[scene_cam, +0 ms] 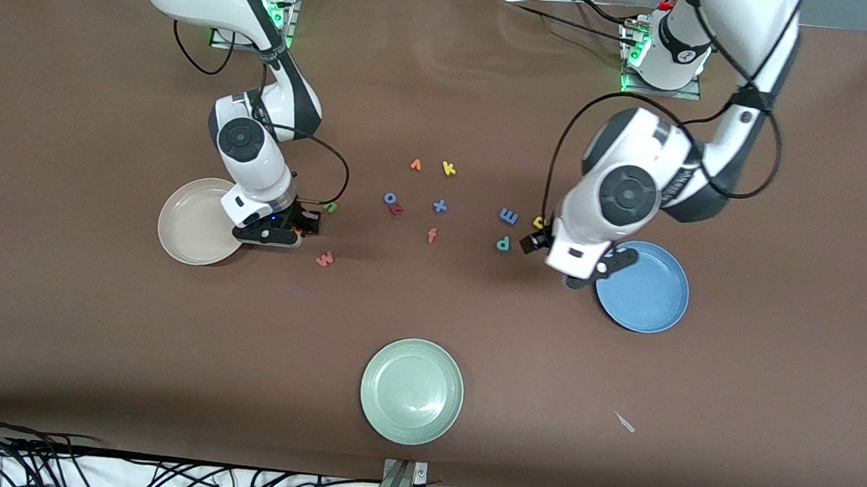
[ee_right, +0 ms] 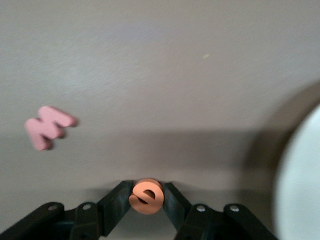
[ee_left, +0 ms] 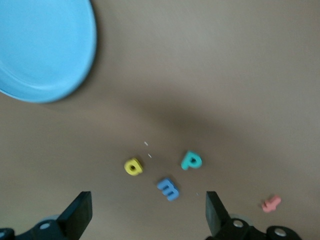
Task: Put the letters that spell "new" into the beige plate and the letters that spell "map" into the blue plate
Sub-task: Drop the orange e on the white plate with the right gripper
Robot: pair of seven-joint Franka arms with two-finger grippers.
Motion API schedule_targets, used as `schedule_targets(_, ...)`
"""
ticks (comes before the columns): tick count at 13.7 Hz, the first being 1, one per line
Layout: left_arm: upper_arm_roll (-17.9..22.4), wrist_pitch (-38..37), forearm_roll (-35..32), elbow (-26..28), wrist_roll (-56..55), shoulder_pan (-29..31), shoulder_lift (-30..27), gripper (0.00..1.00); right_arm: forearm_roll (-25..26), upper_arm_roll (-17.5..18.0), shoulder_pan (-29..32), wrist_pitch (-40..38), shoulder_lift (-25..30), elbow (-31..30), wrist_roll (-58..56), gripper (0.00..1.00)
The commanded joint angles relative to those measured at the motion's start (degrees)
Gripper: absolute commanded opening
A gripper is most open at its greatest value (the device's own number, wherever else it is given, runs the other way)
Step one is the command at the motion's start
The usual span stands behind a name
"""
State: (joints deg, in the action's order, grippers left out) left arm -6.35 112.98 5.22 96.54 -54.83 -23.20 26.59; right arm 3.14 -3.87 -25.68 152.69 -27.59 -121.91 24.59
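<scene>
Legible characters are confined to the loose foam letters on the table — no brand names, labels or numbers can be read anywhere.

Readable in the front view: yellow k (scene_cam: 449, 169), blue x (scene_cam: 440, 206), orange f (scene_cam: 431, 235), blue m (scene_cam: 508, 216), teal p (scene_cam: 503, 243), pinkish-red w (scene_cam: 324, 259).

The right wrist view shows an orange e (ee_right: 146, 196) between the fingers; the left wrist view shows a yellow a (ee_left: 133, 166).

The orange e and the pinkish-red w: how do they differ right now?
The orange e is pinched in the shut right gripper, beside the beige plate; the pinkish-red w lies free on the table, untouched. They differ in colour, orange against pinkish-red. Both are small foam letters, and neither is in a plate.
</scene>
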Motion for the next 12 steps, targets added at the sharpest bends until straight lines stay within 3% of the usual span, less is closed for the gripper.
schedule_targets(1, -1.5, 4.5, 5.6, 2.0, -3.8, -1.7, 0.7, 1.0, 0.8, -2.6, -0.3, -8.6, 4.8, 1.8, -6.8, 0.25)
schedule_targets(5, -1.4, 16.6, 6.6, 13.3, -12.0, -1.3, 0.9, 0.93, 0.9, -9.8, -0.3, -10.8, 8.2, -1.4, -23.1, 0.26)
schedule_targets(7, -1.7, 22.0, 6.5, 17.1, -18.5, -1.8, 0.9, 0.82, 0.9, -11.9, -0.3, -7.0, 10.8, -6.8, -25.6, 0.27)
schedule_targets(9, -1.8, 22.7, 6.5, 18.1, -24.0, -3.9, 0.9, 0.72, 0.9, -12.9, -0.2, -4.5, 11.6, -9.3, -26.1, 0.31)
schedule_targets(11, -1.8, 23.4, 6.5, 19.0, -25.1, -4.3, 1.0, 0.68, 0.7, -12.8, -0.3, -4.3, 11.4, -9.1, -25.4, 0.64)
schedule_targets(12, -1.7, 23.9, 6.5, 19.5, -25.1, -4.8, 1.2, 0.67, 0.5, -12.4, -0.3, -4.6, 11.4, -8.7, -24.5, 0.72)
